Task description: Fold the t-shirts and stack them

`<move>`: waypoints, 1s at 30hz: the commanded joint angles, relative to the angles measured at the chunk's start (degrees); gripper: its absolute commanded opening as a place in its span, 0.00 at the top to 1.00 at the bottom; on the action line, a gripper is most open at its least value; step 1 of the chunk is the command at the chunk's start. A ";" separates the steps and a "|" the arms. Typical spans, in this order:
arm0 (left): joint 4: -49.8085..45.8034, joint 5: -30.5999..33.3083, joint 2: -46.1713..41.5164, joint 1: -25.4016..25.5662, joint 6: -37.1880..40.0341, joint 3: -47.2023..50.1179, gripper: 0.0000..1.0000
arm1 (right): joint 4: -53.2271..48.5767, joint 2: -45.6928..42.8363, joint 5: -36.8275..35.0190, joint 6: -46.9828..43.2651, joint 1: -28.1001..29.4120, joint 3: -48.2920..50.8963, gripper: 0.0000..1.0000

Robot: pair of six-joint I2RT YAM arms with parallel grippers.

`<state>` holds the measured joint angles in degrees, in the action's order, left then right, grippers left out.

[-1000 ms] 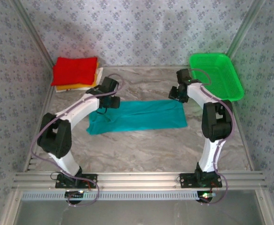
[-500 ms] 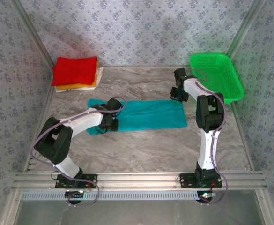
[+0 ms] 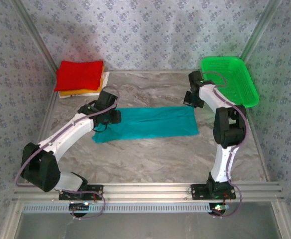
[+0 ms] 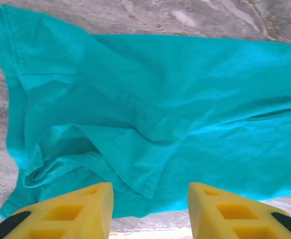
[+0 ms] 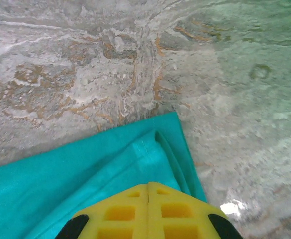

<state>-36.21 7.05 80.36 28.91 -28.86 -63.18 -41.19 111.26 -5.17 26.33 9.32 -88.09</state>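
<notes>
Teal t-shirt (image 3: pixel 150 123) on desk (image 3: pixel 150 159)
Left gripper (image 4: pixel 150 209) is held wide over one end, right gripper (image 5: pixel 147 191) closed above a corner.

green basket (image 3: pixel 231 79) on marble table (image 3: pixel 150 154)

We are seeing the teal t-shirt (image 4: pixel 175 109) lying rumpled across most of the frame on the marbled tabletop (image 4: pixel 135 10), our left gripper (image 4: pixel 150 211) hovering at the bottom edge, yellow jaws parted.
</notes>
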 commanded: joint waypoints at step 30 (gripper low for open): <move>1.07 -1.79 8.75 0.18 2.93 1.30 0.54 | -1.98 12.36 4.32 -3.22 -2.60 -10.49 0.90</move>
<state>-35.70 5.17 88.73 28.88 -26.81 -62.08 -41.82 125.67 -1.06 23.20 6.74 -98.87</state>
